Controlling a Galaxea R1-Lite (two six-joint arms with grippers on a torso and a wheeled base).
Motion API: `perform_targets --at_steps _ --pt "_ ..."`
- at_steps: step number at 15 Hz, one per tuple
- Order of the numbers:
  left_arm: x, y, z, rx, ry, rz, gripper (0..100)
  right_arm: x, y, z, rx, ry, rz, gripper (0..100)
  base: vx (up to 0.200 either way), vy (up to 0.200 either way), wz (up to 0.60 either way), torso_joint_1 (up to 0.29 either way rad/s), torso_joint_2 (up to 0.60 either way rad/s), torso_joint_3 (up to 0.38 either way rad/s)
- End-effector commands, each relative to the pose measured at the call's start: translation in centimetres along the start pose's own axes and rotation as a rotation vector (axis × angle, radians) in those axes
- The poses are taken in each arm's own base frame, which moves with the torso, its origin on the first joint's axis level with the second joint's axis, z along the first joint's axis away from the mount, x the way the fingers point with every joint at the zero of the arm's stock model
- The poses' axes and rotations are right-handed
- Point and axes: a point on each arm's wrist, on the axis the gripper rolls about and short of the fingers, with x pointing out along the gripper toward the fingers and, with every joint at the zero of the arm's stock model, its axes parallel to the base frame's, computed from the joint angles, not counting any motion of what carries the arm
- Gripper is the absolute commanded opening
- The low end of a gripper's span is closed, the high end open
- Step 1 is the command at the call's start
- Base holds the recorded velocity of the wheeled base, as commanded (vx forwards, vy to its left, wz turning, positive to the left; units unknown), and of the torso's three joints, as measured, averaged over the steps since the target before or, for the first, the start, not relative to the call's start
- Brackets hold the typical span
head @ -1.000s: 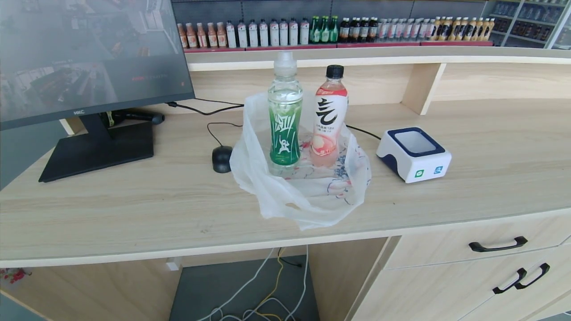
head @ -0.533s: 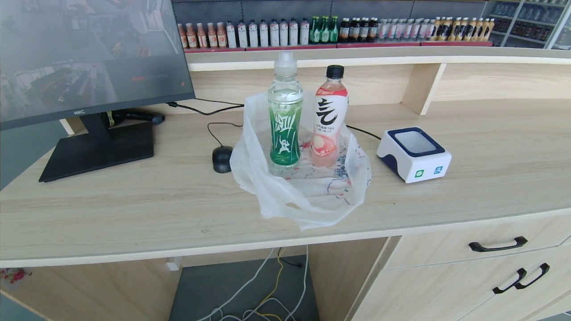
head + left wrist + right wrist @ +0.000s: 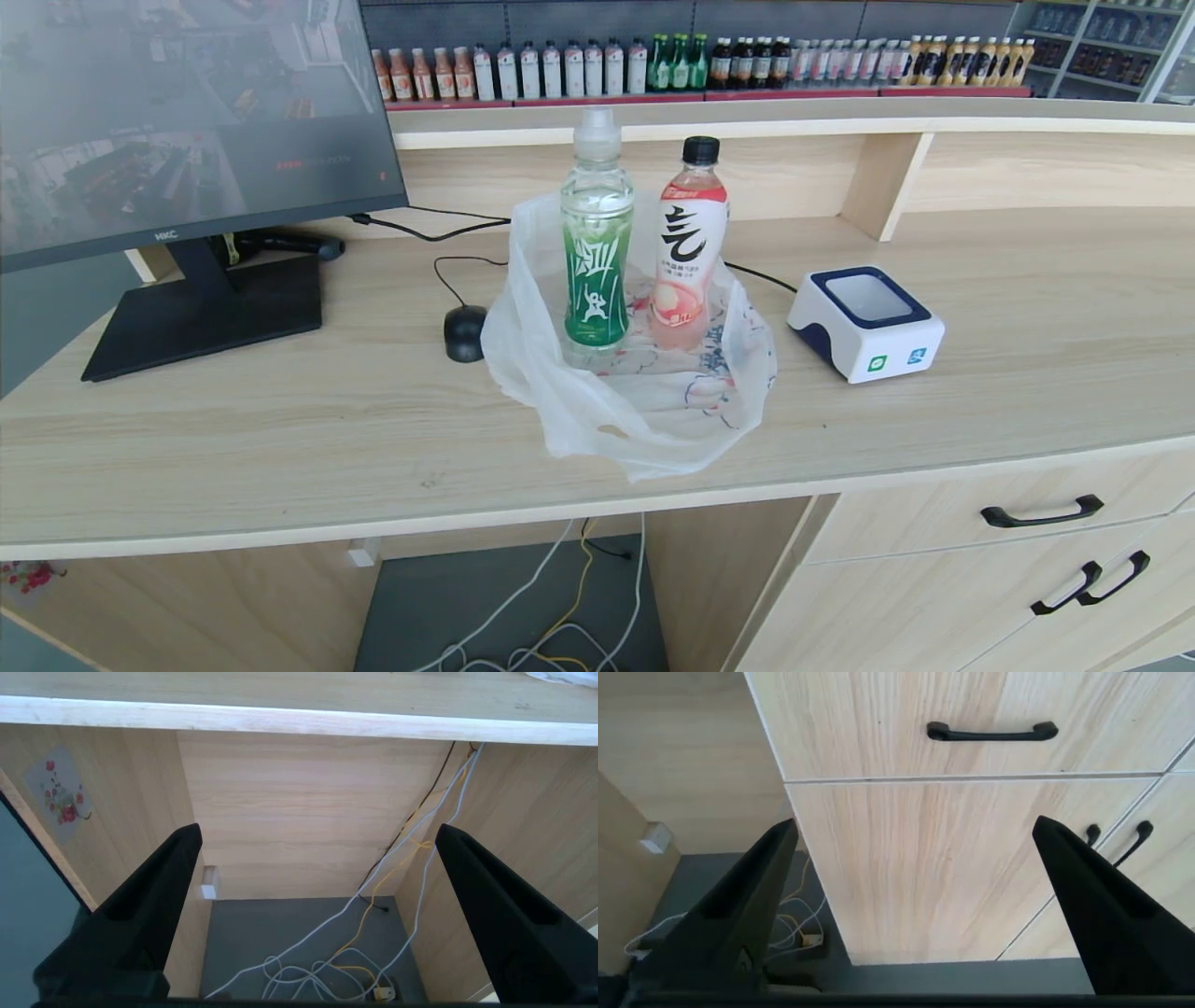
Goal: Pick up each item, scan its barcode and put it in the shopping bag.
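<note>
Shopping bag (image 3: 653, 411) is seen mid-tabletop (image 3: 280, 439), slumped open. Two bottles are stood upright inside, side by side: green bottle (image 3: 596, 280) with white characters on its label and a clear cap; pink bottle (image 3: 689, 252) with a large black character, a peach picture and a black cap. Scanner (image 3: 864, 322) is set just beside the bag, robot's right; mouse (image 3: 464, 332) on the left.

Left wrist view: left gripper (image 3: 318, 831), jaws spread wide, held below tabletop level above floor cables (image 3: 327, 961).

Right wrist view: right gripper (image 3: 915, 821), jaws spread wide, faced at drawer fronts (image 3: 971, 849).
</note>
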Motion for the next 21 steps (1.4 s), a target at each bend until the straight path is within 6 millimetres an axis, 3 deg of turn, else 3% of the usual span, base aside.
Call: perform_targets --at_steps 1,8,21 --pt "0.0 0.0 0.0 0.001 -0.001 -0.001 100 -0.43 0.04 -0.08 0.007 -0.058 -0.015 100 0.0 0.0 0.0 0.0 0.0 0.0" --pt "0.0 0.0 0.0 0.0 -0.001 -0.001 100 -0.43 0.04 -0.08 0.011 -0.058 -0.015 100 0.0 0.0 0.0 0.0 0.0 0.0" --pt "0.0 0.0 0.0 -0.008 -0.001 0.001 100 -0.43 0.04 -0.08 0.013 -0.058 -0.015 100 0.0 -0.2 0.0 0.001 0.0 0.003"
